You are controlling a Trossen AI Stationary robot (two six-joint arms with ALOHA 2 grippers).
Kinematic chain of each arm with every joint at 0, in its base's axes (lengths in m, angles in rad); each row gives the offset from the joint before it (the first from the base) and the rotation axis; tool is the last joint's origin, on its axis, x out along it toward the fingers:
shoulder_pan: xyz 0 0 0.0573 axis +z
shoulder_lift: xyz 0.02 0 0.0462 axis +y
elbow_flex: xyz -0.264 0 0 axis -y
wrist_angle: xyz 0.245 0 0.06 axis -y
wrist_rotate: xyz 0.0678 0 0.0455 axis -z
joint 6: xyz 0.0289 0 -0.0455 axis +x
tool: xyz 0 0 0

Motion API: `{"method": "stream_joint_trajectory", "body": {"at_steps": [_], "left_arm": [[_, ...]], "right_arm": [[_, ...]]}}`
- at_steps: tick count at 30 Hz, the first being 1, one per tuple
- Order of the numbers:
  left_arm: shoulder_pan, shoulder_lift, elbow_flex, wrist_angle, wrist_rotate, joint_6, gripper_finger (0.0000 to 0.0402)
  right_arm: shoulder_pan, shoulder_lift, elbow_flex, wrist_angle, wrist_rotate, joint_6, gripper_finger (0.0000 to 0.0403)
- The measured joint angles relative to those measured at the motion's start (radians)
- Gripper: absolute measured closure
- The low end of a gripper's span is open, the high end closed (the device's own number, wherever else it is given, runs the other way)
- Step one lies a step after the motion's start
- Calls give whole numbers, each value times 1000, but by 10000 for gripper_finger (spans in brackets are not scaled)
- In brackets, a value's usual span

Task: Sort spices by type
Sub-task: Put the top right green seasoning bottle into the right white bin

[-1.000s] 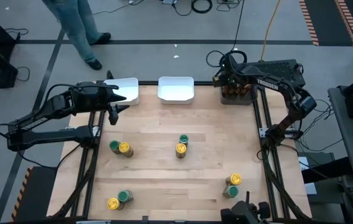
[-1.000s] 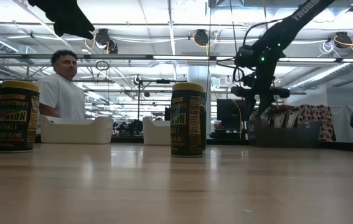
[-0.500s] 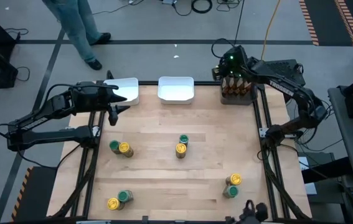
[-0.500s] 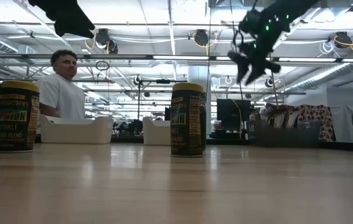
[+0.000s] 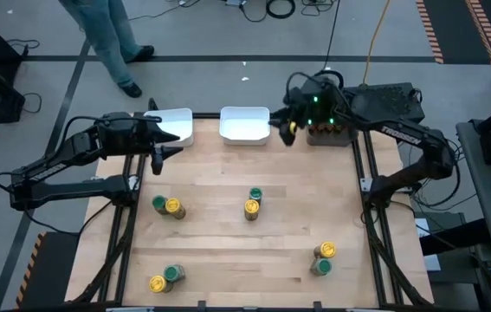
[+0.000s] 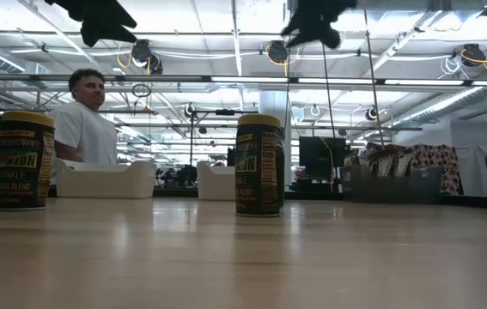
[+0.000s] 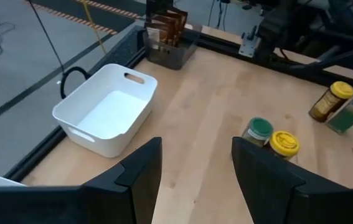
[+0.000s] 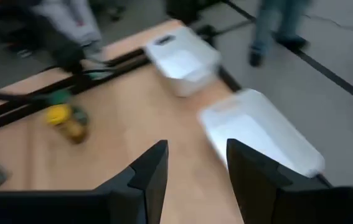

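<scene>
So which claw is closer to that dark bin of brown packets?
Right. The right claw hovers just beside the dark bin, by the nearest white tray; the left claw is across the table.

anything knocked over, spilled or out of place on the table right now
Nothing stands out. The yellow-lidded jars and green-lidded jars stand upright in four pairs, nothing spilled. Both white trays sit at the far edge, and the brown packets stand in their dark holder. The right gripper hovers beside the trays.
</scene>
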Motion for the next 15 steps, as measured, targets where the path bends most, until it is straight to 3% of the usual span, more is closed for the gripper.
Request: {"method": "stream_joint_trajectory", "body": {"at_steps": [9,15], "left_arm": [[-57,16,0,76,44,-34,203],[-123,53,0,131,48,-27,203]], "right_arm": [[255,3,35,-9,-26,-71,257],[350,48,35,40,-25,11,257]]}}
